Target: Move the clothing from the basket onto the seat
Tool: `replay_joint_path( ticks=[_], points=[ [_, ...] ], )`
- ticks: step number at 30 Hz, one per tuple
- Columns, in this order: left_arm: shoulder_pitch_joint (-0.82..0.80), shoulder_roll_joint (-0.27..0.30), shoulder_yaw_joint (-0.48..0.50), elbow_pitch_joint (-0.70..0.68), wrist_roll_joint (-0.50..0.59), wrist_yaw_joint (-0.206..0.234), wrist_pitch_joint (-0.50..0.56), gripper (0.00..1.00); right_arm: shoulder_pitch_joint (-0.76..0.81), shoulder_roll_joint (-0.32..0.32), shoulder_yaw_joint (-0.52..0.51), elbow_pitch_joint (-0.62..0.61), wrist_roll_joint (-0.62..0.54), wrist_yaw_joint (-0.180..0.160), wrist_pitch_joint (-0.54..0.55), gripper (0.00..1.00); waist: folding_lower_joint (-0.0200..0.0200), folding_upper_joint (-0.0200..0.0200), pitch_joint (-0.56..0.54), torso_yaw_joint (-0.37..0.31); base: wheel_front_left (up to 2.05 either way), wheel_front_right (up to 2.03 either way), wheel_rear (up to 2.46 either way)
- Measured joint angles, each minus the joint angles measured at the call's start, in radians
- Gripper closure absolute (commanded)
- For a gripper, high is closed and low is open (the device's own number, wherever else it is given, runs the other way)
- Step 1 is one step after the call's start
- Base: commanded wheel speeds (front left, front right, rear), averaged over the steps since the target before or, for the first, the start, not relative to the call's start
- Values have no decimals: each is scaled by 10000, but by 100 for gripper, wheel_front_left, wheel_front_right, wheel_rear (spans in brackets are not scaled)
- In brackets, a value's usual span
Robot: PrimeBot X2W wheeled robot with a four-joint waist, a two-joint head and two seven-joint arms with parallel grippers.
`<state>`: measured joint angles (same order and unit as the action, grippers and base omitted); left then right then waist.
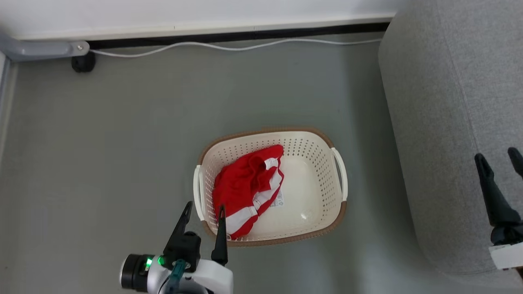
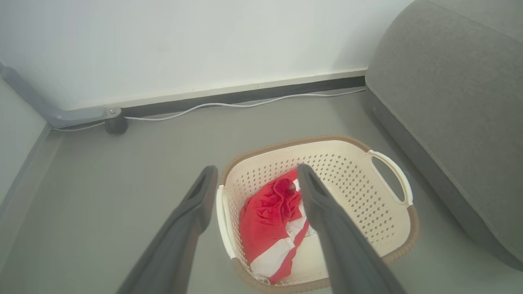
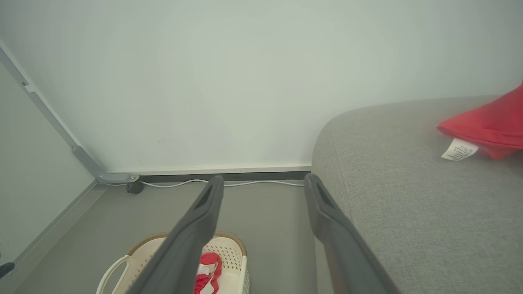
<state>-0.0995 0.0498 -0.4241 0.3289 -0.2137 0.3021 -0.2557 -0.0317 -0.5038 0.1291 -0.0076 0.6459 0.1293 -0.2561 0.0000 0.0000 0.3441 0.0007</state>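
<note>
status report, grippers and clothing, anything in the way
Left gripper open, empty, near basket. Right gripper open, empty, at seat edge. Red striped garment in basket, another red piece on seat. Cable along wall, away from basket.

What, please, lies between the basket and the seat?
A bare strip of grey floor separates the basket from the seat, as the head view shows.

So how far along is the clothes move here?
Done: one red garment with a white tag lies on the seat. In hand: nothing; the left tool hangs open over the rim of the basket, the right tool open over the seat. Left: the striped piece in the basket.
</note>
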Motion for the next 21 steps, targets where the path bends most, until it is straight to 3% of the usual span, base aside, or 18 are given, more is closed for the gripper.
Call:
replay_joint_path(
  ticks=[7,11,17,21],
  points=[
    [-1917,-19,-1108,1755,2,336,2,0,-882,-556,-8,-717,410,0,0,0,0,0,1459,-304,0,0,0],
    [-3183,-36,-1824,3068,-29,316,2,0,-1270,-719,33,-890,579,0,0,0,0,0,2230,-526,0,0,0],
    [-5078,-59,-3430,4508,-865,422,10,0,-1642,-727,186,-1022,681,0,0,0,0,0,3157,-877,0,0,0],
    [-6184,-58,-4424,5279,-1315,476,571,0,-1897,-729,314,-1097,757,0,0,0,0,0,3659,-1089,0,0,0]
  ],
)
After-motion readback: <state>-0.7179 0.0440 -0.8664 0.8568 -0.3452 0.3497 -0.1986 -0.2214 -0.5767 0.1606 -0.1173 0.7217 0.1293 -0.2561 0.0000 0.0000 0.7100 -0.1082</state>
